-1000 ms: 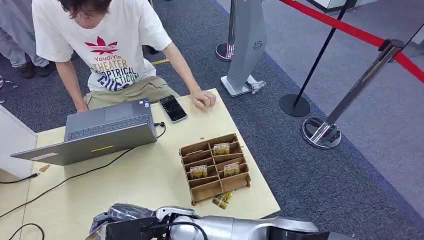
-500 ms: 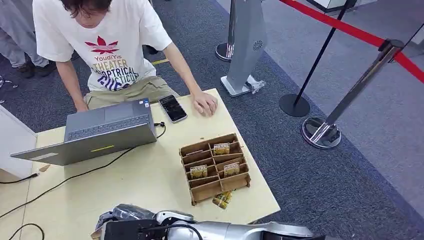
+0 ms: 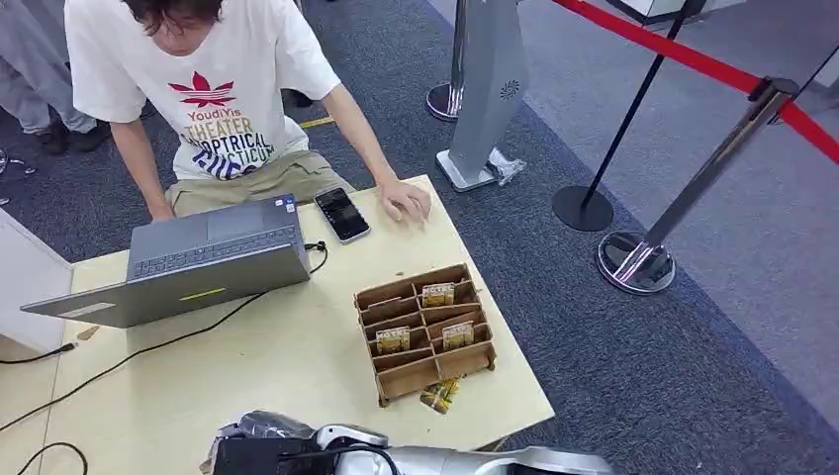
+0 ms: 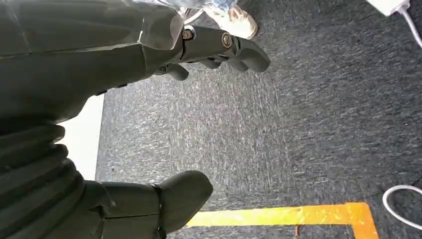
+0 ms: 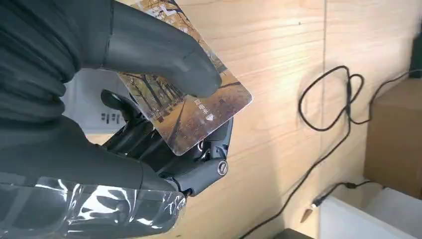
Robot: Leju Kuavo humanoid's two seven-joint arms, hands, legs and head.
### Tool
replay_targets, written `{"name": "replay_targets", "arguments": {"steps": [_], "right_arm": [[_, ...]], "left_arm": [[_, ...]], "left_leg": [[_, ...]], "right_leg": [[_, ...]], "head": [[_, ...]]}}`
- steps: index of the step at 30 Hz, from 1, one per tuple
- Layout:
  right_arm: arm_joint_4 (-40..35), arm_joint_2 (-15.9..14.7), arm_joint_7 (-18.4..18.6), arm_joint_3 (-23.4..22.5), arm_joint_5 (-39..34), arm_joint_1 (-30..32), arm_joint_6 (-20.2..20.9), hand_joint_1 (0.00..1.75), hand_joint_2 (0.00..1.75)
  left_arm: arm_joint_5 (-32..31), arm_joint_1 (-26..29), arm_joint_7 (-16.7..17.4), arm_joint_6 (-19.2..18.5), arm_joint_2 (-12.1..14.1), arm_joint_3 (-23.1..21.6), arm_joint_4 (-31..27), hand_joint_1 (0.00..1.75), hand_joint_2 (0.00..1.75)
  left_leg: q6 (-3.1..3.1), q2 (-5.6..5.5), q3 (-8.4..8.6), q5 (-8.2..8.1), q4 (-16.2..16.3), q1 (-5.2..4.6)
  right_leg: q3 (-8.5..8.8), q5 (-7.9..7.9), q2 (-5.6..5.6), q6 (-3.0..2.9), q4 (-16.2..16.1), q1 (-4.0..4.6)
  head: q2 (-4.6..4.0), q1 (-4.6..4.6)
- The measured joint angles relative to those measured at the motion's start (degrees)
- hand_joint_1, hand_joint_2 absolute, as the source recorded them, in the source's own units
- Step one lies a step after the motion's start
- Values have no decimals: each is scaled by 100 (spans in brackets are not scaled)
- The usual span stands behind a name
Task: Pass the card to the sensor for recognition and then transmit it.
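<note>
I stand at a light wooden table (image 3: 297, 356) in the lower left of the frame. The floor is dark grey carpet (image 3: 613, 346), with a paler grey strip (image 3: 772, 228) at the right. Shiny metal posts (image 3: 693, 198) hold a red rope (image 3: 693, 59) across the upper right. A grey stand (image 3: 490, 89) sits at the top middle. An orange tape line (image 4: 278, 215) marks the carpet.

Right arm reaches across low over the desk's near edge, right hand (image 5: 164, 124) at the near-left part, thumb pressed on top of the card (image 5: 191, 107), darker fingers (image 5: 209, 172) curled under it. Left hand (image 4: 149, 114) hangs off the desk, holding nothing, thumb and fingers apart.
</note>
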Motion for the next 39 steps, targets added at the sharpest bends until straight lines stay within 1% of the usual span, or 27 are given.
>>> {"name": "replay_targets", "arguments": {"steps": [6,19,27,32,39], "right_arm": [[356,52,-4,-20,2,0,-33,175,175],[813,199,-46,-175,-17,-47,-30,175,175],[894,223,-136,-431,-206,-110,-175,175,175],[892,223,-155,-555,-219,-176,-186,175,175],[913,223,-127,-581,-201,-233,-134,175,175]], "left_arm": [[-6,-15,146,-20,-4,-118,0,0,175],[79,-23,166,-18,-7,-254,0,0,175],[122,-24,184,-17,-22,-332,0,0,175],[173,-25,201,-17,-22,-367,0,0,175],[288,-23,190,2,-22,-367,0,0,175]], "left_leg": [[0,0,0,0,0,0],[0,1,4,0,0,0],[-1,1,3,2,0,0],[-1,1,3,2,0,0],[-1,1,2,1,0,0]], "right_leg": [[0,0,1,0,0,0],[2,1,2,-1,0,0],[3,4,2,-4,0,0],[2,3,2,-4,0,0],[2,3,2,-4,0,0]], "head": [[0,0],[0,0],[0,0],[0,0],[0,0]]}}
